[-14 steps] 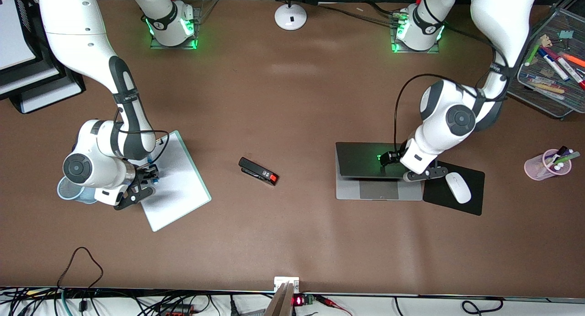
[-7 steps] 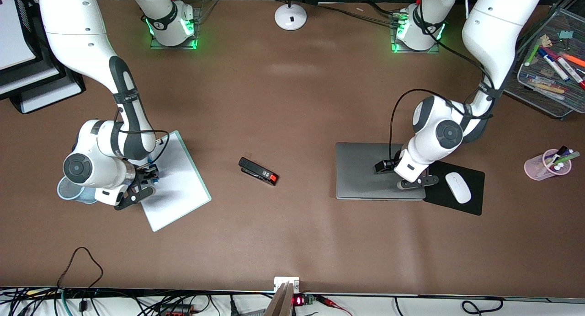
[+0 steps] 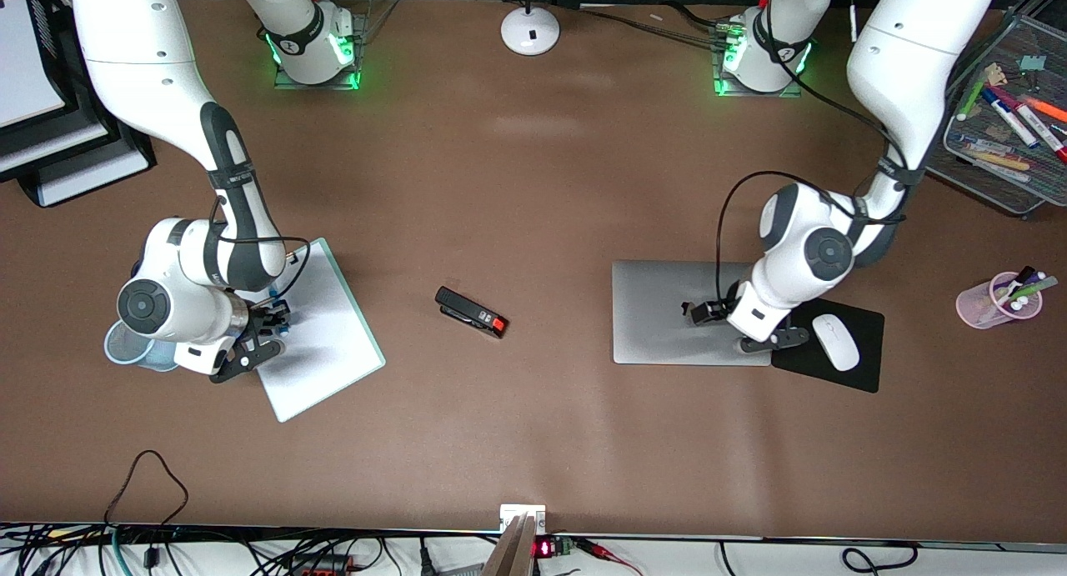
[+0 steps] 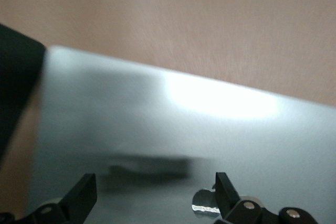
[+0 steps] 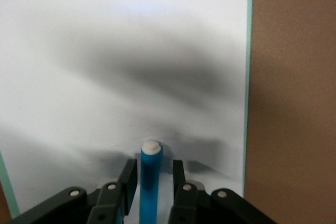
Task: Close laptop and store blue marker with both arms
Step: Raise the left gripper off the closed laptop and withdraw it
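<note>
The laptop (image 3: 658, 309) lies shut on the table, its silver lid flat; it also fills the left wrist view (image 4: 184, 114). My left gripper (image 3: 697, 312) is just above the lid with its jaws wide open and empty (image 4: 155, 198). The blue marker (image 5: 151, 192) lies on a white board (image 3: 325, 343), white end pointing away from the hand. My right gripper (image 3: 268, 322) is low over the board, jaws open, one finger close on each side of the marker (image 5: 155, 167), with a small gap showing. In the front view the marker is mostly hidden under the hand.
A black-and-red stapler (image 3: 471, 312) lies mid-table. A white mouse (image 3: 835, 341) sits on a black mouse pad (image 3: 863, 372) beside the laptop. A light-blue cup (image 3: 121, 347) stands by the right hand. A pink pen cup (image 3: 992, 305) and mesh tray (image 3: 975, 172) stand at the left arm's end.
The laptop lid went from partly raised to flat shut under my left gripper, which came down with it. My right arm has not moved.
</note>
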`<state>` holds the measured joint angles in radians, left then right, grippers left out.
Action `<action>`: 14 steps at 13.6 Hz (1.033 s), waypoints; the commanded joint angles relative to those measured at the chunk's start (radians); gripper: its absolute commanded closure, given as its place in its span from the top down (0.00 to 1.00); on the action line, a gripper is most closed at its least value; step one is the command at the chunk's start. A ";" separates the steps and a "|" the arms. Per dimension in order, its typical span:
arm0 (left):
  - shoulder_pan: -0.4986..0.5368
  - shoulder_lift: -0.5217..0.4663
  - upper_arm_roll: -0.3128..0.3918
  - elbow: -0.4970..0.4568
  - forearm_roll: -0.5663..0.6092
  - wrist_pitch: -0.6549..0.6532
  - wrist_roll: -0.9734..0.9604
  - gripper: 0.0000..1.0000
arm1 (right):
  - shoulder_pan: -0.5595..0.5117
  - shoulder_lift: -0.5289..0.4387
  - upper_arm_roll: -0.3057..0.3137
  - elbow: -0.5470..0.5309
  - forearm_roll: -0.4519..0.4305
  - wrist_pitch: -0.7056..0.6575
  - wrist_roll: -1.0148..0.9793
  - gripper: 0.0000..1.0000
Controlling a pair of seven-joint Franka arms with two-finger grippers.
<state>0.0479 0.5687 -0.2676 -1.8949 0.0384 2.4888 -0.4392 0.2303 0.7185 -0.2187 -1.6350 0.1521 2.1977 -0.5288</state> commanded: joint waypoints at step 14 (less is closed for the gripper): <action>0.081 -0.232 -0.004 0.502 0.020 -0.947 0.099 1.00 | 0.000 0.018 0.004 -0.002 0.017 0.030 -0.017 0.10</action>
<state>0.1258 0.3617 -0.2666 -1.4193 0.0392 1.5952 -0.3630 0.2350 0.7287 -0.2173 -1.6354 0.1523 2.2135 -0.5287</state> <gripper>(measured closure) 0.000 0.824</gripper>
